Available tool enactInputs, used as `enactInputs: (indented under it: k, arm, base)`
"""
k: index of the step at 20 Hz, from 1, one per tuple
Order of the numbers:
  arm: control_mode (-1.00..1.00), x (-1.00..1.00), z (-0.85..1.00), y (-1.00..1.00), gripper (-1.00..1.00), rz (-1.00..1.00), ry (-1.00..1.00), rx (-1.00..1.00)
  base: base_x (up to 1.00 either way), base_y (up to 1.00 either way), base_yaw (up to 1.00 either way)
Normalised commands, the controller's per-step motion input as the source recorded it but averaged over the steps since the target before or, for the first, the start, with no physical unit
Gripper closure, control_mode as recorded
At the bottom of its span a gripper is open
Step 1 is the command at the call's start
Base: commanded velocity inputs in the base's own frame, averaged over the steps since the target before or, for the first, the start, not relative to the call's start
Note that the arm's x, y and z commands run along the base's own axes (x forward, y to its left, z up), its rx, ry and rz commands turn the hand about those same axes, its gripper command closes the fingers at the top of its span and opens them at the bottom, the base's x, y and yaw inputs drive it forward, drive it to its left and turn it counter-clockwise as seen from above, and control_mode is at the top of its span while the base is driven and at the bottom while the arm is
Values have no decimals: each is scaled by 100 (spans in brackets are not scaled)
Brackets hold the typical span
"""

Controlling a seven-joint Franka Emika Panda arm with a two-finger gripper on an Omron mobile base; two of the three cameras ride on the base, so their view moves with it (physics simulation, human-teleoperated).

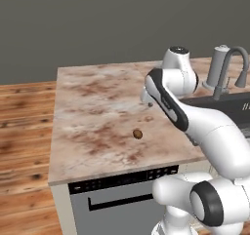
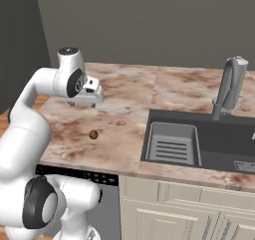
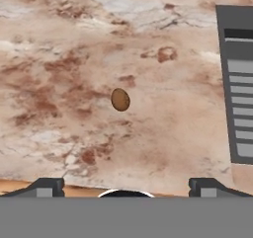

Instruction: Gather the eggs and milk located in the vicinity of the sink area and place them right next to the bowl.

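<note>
Brown egg [image 1: 137,133] lay alone on the marble counter [image 1: 93,107], left of the sink [image 2: 199,139]. From the right, the gripper [image 2: 85,103] hung above it. Hand view showed wide-apart fingertips [image 3: 47,186]; better to drop straight down, centred, then squeeze gently.

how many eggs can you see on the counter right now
1. The egg lies alone on the bare marble counter, left of the sink and below the open gripper. Others may be out of frame.
</note>
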Motion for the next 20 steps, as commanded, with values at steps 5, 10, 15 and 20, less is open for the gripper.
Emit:
enactInputs:
  k: [5, 10, 15, 20]
  arm:
    - [-100, 24, -39, 3, -100, 0, 0, 0]
    - [-100, 23, -35, 14, -100, 0, 0, 0]
    - [-100, 20, -33, 19, -100, 0, 0, 0]
    - [-100, 20, -31, 10, -100, 0, 0, 0]
  base:
    - [0, 0, 0]
    - [0, 0, 0]
    - [0, 0, 0]
    - [0, 0, 0]
